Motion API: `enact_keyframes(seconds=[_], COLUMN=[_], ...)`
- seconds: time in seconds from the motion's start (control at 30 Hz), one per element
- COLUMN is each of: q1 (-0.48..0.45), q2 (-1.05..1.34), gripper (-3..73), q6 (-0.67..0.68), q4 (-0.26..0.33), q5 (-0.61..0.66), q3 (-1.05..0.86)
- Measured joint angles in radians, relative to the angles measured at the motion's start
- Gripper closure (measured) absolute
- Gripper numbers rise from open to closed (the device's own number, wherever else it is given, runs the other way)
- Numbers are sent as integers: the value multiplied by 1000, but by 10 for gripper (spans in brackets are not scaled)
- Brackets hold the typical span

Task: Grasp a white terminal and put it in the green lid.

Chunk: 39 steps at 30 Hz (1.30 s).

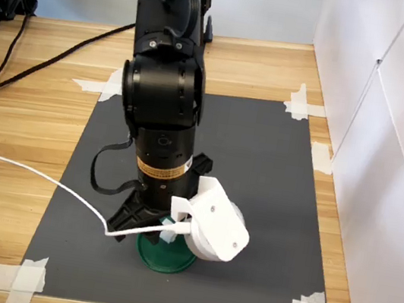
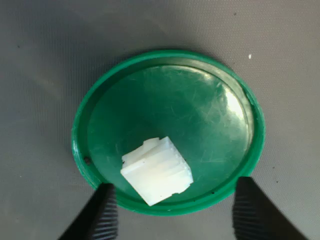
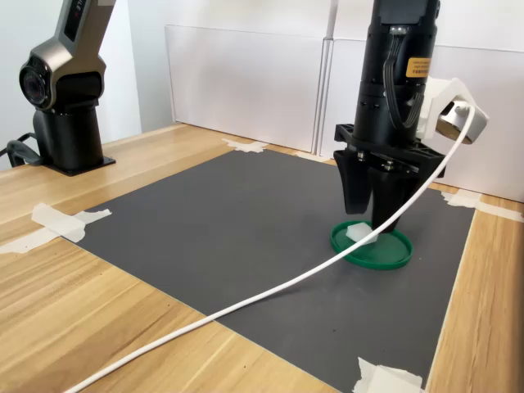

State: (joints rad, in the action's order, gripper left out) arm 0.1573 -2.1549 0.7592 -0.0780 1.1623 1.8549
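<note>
White terminal (image 2: 157, 171) lies inside green lid (image 2: 167, 131); end effector (image 2: 172, 212) released, seemingly clear.

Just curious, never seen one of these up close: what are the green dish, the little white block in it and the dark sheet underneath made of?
The green lid looks like glossy moulded plastic: it reflects light and shows fine scratches. The white terminal seems a matte, slightly translucent plastic with ribbed sides. The dark mat looks like a dull, fine-grained rubbery or fabric sheet; I can't tell which.
</note>
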Motion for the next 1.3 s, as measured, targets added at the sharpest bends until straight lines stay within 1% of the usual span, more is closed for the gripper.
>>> enact_keyframes(seconds=[0.07,0.17,0.3,0.37,0.43,0.47,0.57,0.6,0.63,0.67,0.7,0.77,0.87,1.0,1.17,1.23,1.3], q1=[0,0,0,0,0,0,0,0,0,0,0,0,0,0,0,0,0], q2=[0,0,11,31,64,85,162,192,223,254,287,346,451,634,912,1038,1165], gripper=[68,52,55,87,159,213,409,487,563,623,661,697,712,713,715,715,717], q6=[0,0,0,0,-7,-13,-61,-88,-121,-159,-201,-285,-451,-666,-954,-1056,-1131], q4=[0,0,0,0,7,14,38,42,42,42,38,24,-21,-102,-185,-212,-226], q5=[0,0,-9,-36,-71,-93,-161,-185,-207,-228,-246,-271,-319,-432,-635,-687,-709], q3=[0,0,0,0,0,0,0,0,0,0,0,0,-18,-141,-430,-563,-693])
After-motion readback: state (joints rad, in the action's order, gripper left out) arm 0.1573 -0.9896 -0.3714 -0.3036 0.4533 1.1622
